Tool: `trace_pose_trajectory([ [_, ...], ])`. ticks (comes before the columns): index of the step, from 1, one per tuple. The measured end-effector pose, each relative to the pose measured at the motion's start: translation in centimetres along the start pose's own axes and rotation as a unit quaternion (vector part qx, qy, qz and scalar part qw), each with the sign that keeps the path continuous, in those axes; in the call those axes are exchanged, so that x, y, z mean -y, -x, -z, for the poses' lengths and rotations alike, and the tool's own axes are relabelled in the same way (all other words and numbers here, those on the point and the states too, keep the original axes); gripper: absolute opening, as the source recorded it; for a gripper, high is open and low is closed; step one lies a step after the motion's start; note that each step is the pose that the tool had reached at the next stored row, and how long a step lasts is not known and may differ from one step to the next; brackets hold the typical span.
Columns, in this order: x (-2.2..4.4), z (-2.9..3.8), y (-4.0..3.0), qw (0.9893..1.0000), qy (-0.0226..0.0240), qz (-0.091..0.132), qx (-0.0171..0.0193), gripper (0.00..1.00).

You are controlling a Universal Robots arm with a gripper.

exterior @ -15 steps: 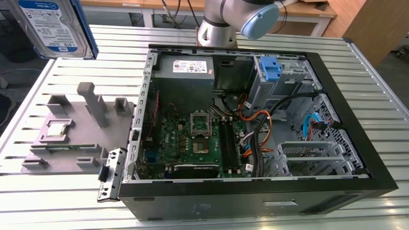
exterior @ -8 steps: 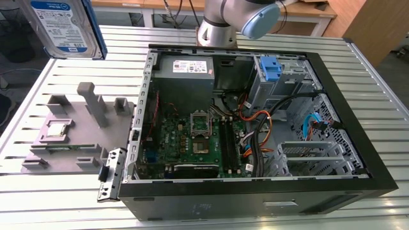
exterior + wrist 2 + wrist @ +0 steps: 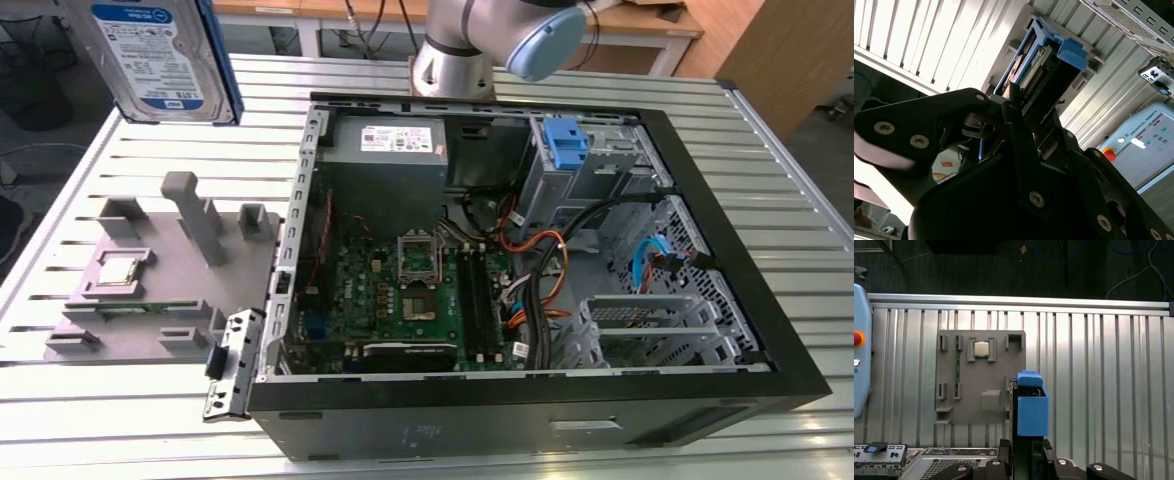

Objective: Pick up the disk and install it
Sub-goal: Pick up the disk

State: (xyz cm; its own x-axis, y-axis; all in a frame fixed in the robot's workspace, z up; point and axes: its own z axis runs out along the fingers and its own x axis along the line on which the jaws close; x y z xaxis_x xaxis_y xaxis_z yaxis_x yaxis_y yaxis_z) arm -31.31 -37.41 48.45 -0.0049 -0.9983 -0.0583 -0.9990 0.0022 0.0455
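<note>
The disk (image 3: 160, 60) hangs in the air at the exterior view's upper left, above the slatted table and the grey fixture plate. Its silver face with the white-and-blue label is turned toward the camera, and the blue carrier frame shows along its edge. In both wrist views my gripper (image 3: 1019, 107) (image 3: 1026, 452) is shut on the disk (image 3: 1046, 57) (image 3: 1032, 412), whose blue carrier end sticks out beyond the dark fingers (image 3: 1026, 145). The disk is well clear of the open computer case (image 3: 534, 250).
The case lies on its side with motherboard, cables, a blue carrier (image 3: 567, 140) at the back and a metal drive cage (image 3: 654, 320) at the front. The grey fixture plate (image 3: 147, 290) (image 3: 981, 375) holds a processor chip (image 3: 981, 348). A pendant (image 3: 1144, 145) lies on the table. The arm's base (image 3: 454, 55) stands behind the case.
</note>
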Motion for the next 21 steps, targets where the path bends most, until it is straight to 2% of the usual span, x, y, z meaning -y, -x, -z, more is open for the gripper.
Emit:
trace_pose_trajectory([
  [12,3.08,0.11,0.02,1.0000,0.0000,0.000,0.0000,0.35],
  [21,5.04,0.18,0.02,1.0000,0.0000,0.000,0.0000,0.35],
])
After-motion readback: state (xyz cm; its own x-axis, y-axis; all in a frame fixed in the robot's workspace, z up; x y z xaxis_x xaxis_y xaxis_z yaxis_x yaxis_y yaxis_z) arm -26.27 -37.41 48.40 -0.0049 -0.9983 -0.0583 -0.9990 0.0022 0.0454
